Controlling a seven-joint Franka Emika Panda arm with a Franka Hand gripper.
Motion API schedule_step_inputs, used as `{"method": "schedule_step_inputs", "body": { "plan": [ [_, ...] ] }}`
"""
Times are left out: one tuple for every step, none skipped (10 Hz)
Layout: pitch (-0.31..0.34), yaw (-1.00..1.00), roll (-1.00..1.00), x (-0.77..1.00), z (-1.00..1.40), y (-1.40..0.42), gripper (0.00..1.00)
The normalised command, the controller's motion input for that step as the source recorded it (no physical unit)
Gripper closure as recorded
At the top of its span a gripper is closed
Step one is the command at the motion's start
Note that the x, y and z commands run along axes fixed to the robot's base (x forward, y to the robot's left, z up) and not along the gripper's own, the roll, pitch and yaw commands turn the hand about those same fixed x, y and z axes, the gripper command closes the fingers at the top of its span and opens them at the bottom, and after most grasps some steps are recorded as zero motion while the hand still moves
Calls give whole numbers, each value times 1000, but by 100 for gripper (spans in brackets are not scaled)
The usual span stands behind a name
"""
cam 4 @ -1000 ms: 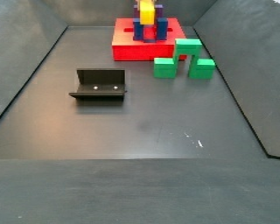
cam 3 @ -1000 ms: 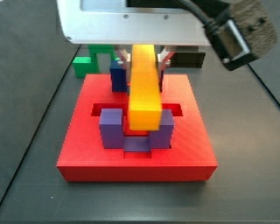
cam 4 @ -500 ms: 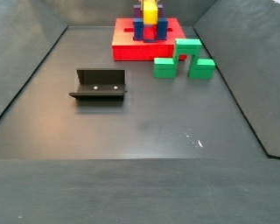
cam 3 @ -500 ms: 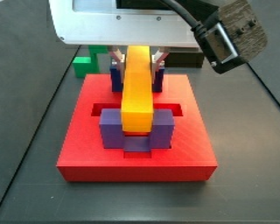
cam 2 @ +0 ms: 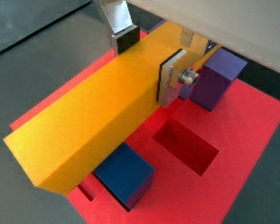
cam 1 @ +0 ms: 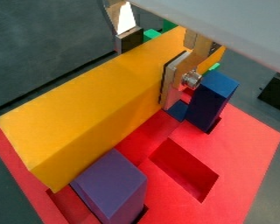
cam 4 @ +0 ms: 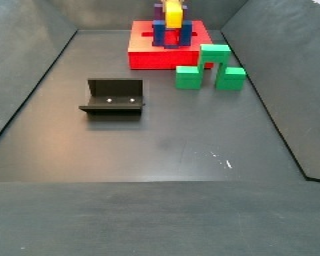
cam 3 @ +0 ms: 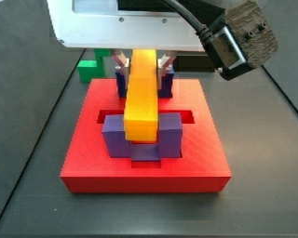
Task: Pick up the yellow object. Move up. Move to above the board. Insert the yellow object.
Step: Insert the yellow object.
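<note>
Board (cam 3: 145, 163), a large flat red square with recessed slots, sits at the far end of a dark grey floor (cam 4: 163, 140), enclosed by dark walls. Purple-blue posts (cam 3: 168, 136) stand on it in two pairs, near and far. Between them lies the yellow object (cam 3: 141, 91), a long orange-yellow bar running near to far. Compared with a second ago, its near end has shifted slightly sideways but not sunk, so the bar does not appear to be moving down into the channel; insertion looks not finished.

The gripper (cam 1: 150, 58) stands over the board's far half, clenched on the bar. In both wrist views a silver finger (cam 2: 171, 76) presses one long side and a dark pad (cam 2: 123, 39) shows at the opposite edge.

Green stepped blocks (cam 4: 211, 69) stand just in front of the board's right corner. The fixture (cam 4: 113, 98), a dark L-shaped bracket, stands well apart, nearer and to the left.
</note>
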Motion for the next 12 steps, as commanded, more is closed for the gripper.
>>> {"method": "schedule_step_inputs", "body": {
  "plan": [
    [-9, 3, 0, 66, 0, -3, 100],
    [0, 0, 0, 34, -37, 0, 100],
    [0, 0, 0, 17, -66, 0, 100],
    [0, 0, 0, 0, -86, 0, 100],
    [0, 0, 0, 0, -103, 0, 100],
    [0, 0, 0, 0, -111, 0, 100],
    [-3, 0, 0, 9, -120, -11, 100],
    [-7, 0, 0, 171, -109, -83, 100],
    [0, 0, 7, 217, -80, -77, 100],
    [0, 0, 10, 257, -66, -77, 100],
    [0, 0, 13, 229, -77, -51, 100],
    [0, 0, 23, 77, -66, 0, 100]
  ]
}}
